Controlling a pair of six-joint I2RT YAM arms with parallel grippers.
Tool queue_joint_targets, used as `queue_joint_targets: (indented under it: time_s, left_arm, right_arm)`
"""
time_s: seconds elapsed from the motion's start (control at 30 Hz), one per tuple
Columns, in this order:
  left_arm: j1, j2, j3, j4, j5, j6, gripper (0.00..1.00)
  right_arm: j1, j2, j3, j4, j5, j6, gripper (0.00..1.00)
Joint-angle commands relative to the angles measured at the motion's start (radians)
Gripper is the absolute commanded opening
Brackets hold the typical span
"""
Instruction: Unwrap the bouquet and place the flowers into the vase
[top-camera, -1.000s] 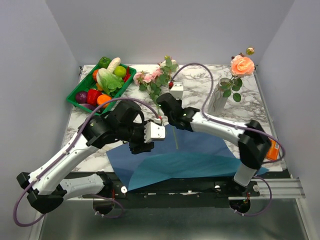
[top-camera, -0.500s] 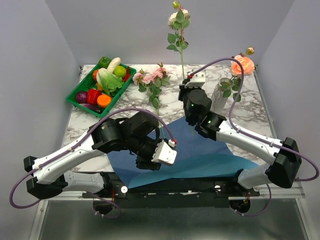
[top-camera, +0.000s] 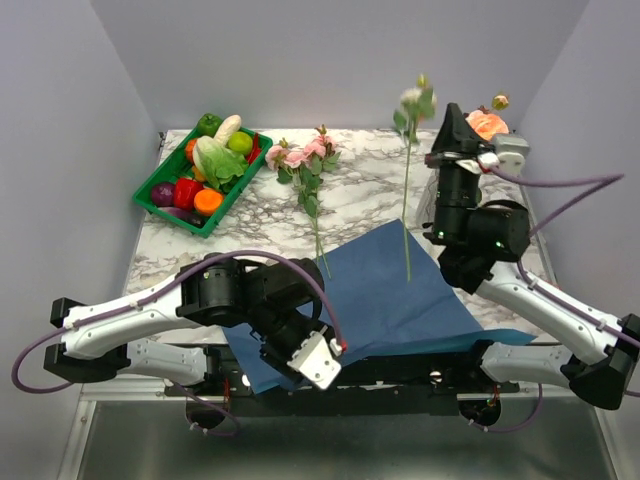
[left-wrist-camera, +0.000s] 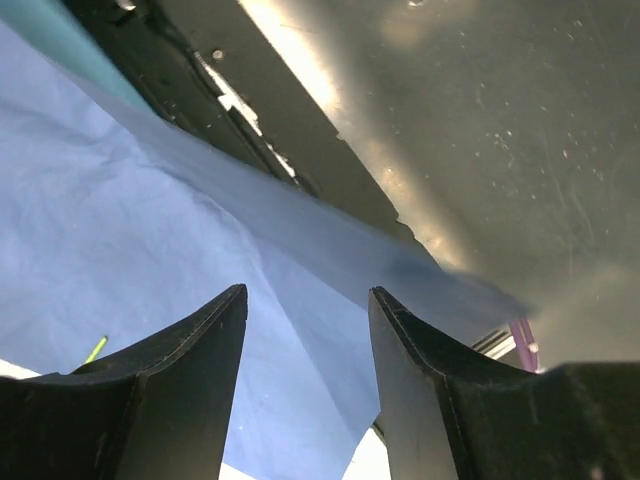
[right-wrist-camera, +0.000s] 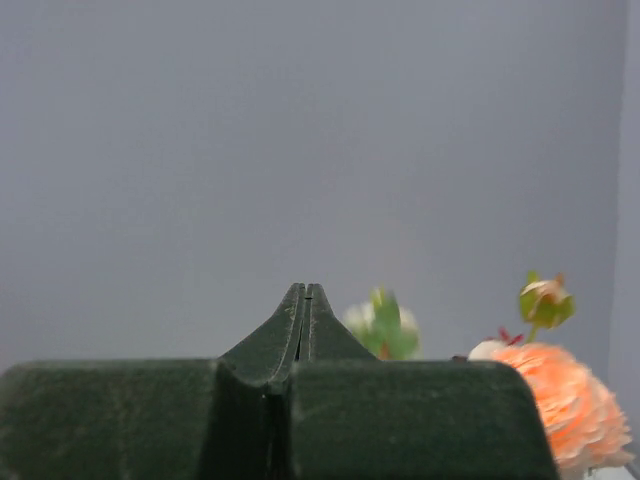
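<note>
At the far left corner of a white, grey-veined marble table (top-camera: 370, 190), a green rectangular plastic tray (top-camera: 238, 188). Heaped with a pale leafy cabbage (top-camera: 215, 160), a red pepper (top-camera: 186, 192) and a round orange fruit (top-camera: 208, 200).

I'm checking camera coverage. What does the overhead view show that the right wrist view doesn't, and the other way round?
Only the overhead view shows the green tray of vegetables, the pink roses lying on the marble table, the blue paper and the long stem of the cream flower. Only the right wrist view shows the right gripper up close, its fingers pressed together. Both show the cream flower's head, the peach rose and the bud above it.
</note>
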Motion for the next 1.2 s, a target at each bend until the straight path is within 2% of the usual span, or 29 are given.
queue_joint_targets:
  time_s: [0.0, 0.07, 0.1, 0.17, 0.23, 0.27, 0.3, 0.37, 0.4, 0.47, 0.5, 0.57, 0.6, 0.63, 0.67, 0.83, 0.9, 1.0, 1.03, 1.07, 1.17]
  left_arm:
    - [-0.063, -0.001, 0.038, -0.038, -0.122, 0.074, 0.58]
    - [-0.065, 0.002, 0.078, 0.001, -0.219, 0.094, 0.57]
    - [-0.065, -0.001, 0.081, 0.032, -0.345, 0.096, 0.57]
    - [-0.031, -0.014, 0.064, 0.105, -0.412, 0.106, 0.57]
    - [0.006, -0.019, 0.064, 0.12, -0.425, 0.069, 0.56]
    - [0.012, -0.019, 0.068, 0.129, -0.428, 0.03, 0.51]
    - [0.02, -0.019, 0.075, 0.126, -0.423, 0.004, 0.49]
    - [0.032, -0.051, 0.049, 0.124, -0.379, -0.016, 0.47]
    - [0.034, -0.066, 0.03, 0.118, -0.351, 0.0, 0.47]
    - [0.031, -0.088, -0.014, 0.085, -0.29, 0.072, 0.49]
    - [0.023, -0.088, -0.02, 0.078, -0.285, 0.085, 0.49]
    - [0.014, -0.085, -0.025, 0.071, -0.3, 0.117, 0.5]
    - [0.011, -0.085, -0.024, 0.078, -0.311, 0.128, 0.5]
    - [0.011, -0.088, -0.022, 0.09, -0.328, 0.137, 0.5]
    - [0.011, -0.094, -0.02, 0.112, -0.358, 0.152, 0.5]
    - [0.011, -0.126, -0.086, 0.16, -0.411, 0.162, 0.49]
    - [0.009, -0.148, -0.178, 0.169, -0.437, 0.166, 0.5]
    - [0.044, -0.172, -0.364, 0.253, -0.524, 0.189, 0.51]
    - [0.076, -0.169, -0.4, 0.27, -0.555, 0.22, 0.51]
    - [0.197, -0.148, -0.446, 0.297, -0.543, 0.234, 0.5]
    - [0.397, -0.038, -0.458, 0.327, -0.486, 0.245, 0.47]
  right_arm:
    - [-0.009, -0.053, -0.073, 0.268, -0.132, -0.182, 0.01]
    - [-0.009, -0.068, -0.099, 0.289, -0.16, -0.185, 0.01]
    - [-0.007, -0.074, -0.099, 0.239, -0.166, -0.135, 0.01]
    - [-0.009, -0.104, -0.084, 0.125, -0.175, -0.063, 0.01]
    - [-0.007, -0.133, -0.062, -0.112, -0.191, 0.089, 0.01]
    - [-0.009, -0.142, -0.038, -0.216, -0.195, 0.15, 0.01]
    - [-0.009, -0.143, -0.03, -0.404, -0.203, 0.258, 0.01]
    - [-0.009, -0.104, -0.044, -0.502, -0.215, 0.296, 0.01]
    - [-0.009, -0.079, -0.033, -0.614, -0.191, 0.336, 0.01]
    - [-0.009, 0.023, 0.011, -0.748, -0.124, 0.387, 0.34]
    - [-0.009, 0.068, 0.071, -0.9, -0.061, 0.443, 0.41]
    - [-0.009, 0.131, 0.131, -1.062, -0.024, 0.508, 0.56]
    - [-0.007, 0.178, 0.149, -1.172, -0.013, 0.601, 0.63]
    - [-0.009, 0.191, 0.148, -1.22, -0.017, 0.642, 0.72]
    - [-0.009, 0.202, 0.142, -1.262, -0.028, 0.682, 0.75]
    - [-0.009, 0.197, 0.067, -1.538, -0.118, 1.001, 0.82]
    - [-0.009, 0.2, 0.073, -1.671, -0.18, 1.113, 0.82]
    - [-0.009, 0.222, 0.093, -1.821, -0.191, 1.207, 0.78]
    - [-0.009, 0.228, 0.085, -1.834, -0.185, 1.223, 0.76]
    - [-0.015, 0.234, 0.061, -1.83, -0.182, 1.229, 0.75]
    - [-0.018, 0.243, 0.029, -1.77, -0.169, 1.263, 0.72]
